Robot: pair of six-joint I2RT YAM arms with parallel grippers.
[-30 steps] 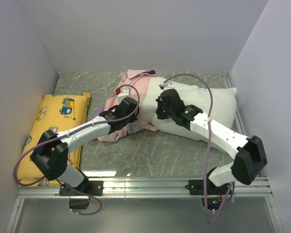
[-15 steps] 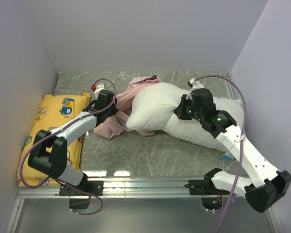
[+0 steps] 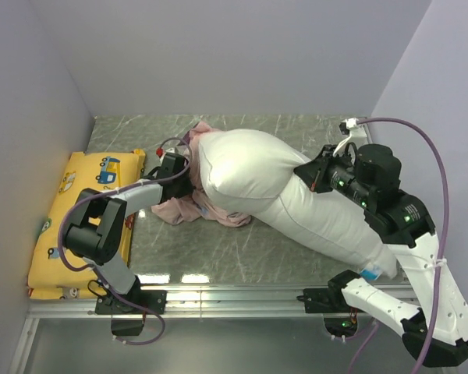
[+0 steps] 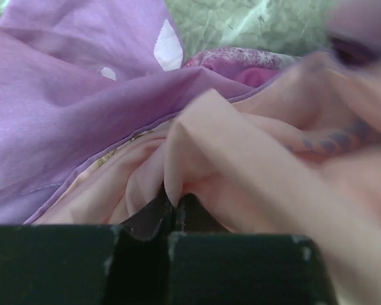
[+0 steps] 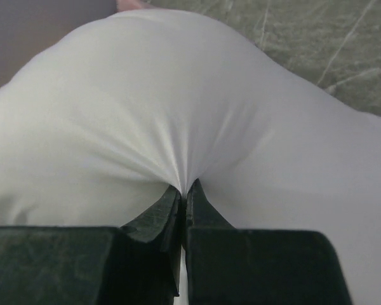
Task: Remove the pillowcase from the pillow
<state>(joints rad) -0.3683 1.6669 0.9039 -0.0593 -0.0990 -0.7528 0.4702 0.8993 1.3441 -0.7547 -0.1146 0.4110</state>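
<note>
Pillow (image 3: 257,175) mostly bare, lying diagonally across the tabletop (image 3: 218,253). Your right gripper (image 5: 183,189) is pinched tight on its white fabric. Your left gripper (image 4: 176,204) is clamped on a pink fold of the pillowcase (image 3: 189,209), which is bunched at the pillow's left end, near the yellow cushion (image 3: 86,202).

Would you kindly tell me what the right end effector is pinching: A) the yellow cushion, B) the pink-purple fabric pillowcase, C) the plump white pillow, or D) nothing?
C: the right end effector is shut on a puckered fold of the plump white pillow.
</note>
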